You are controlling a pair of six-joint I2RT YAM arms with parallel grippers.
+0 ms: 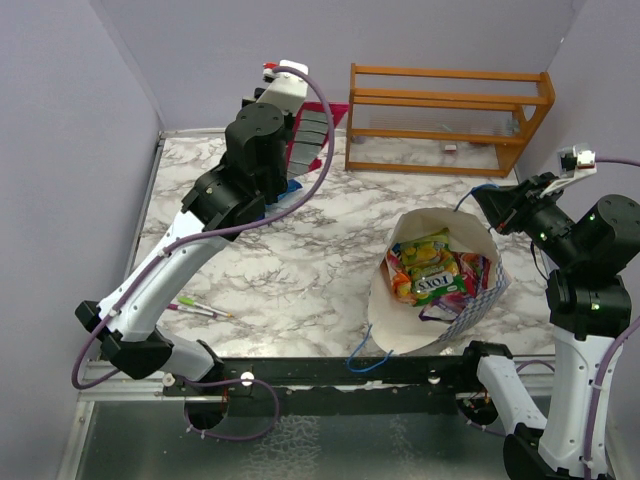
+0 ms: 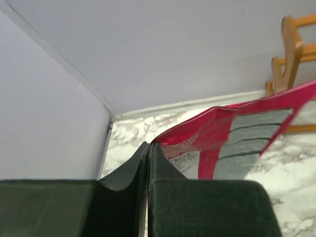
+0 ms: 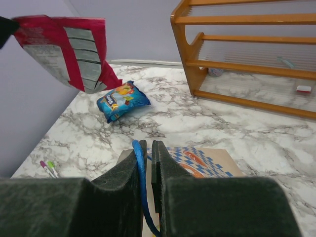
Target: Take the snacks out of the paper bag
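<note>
The paper bag (image 1: 470, 318) lies open on the marble table, its cream inside showing, with several bright snacks (image 1: 432, 272) packed in it. At the bag's far rim my right gripper (image 1: 488, 201) is shut on the blue cord handle (image 3: 141, 165), which runs between the fingers (image 3: 146, 144); the chequered bag (image 3: 207, 160) lies just beyond them. My left gripper (image 1: 297, 122) hangs near the back left wall, shut on a corner of the large red-pink packet (image 1: 313, 140) with grey-white panels (image 2: 222, 138). The jaws (image 2: 149, 146) are pressed together on its edge. A blue chip bag (image 3: 122, 100) lies on the table under that packet (image 3: 69, 49).
An orange wooden rack (image 1: 447, 115) stands at the back right against the wall. Two thin pens, pink and green, (image 1: 200, 310) lie near the left arm's lower link. Walls close the table at the left and back. The bag's second blue cord (image 1: 368, 358) trails over the near edge.
</note>
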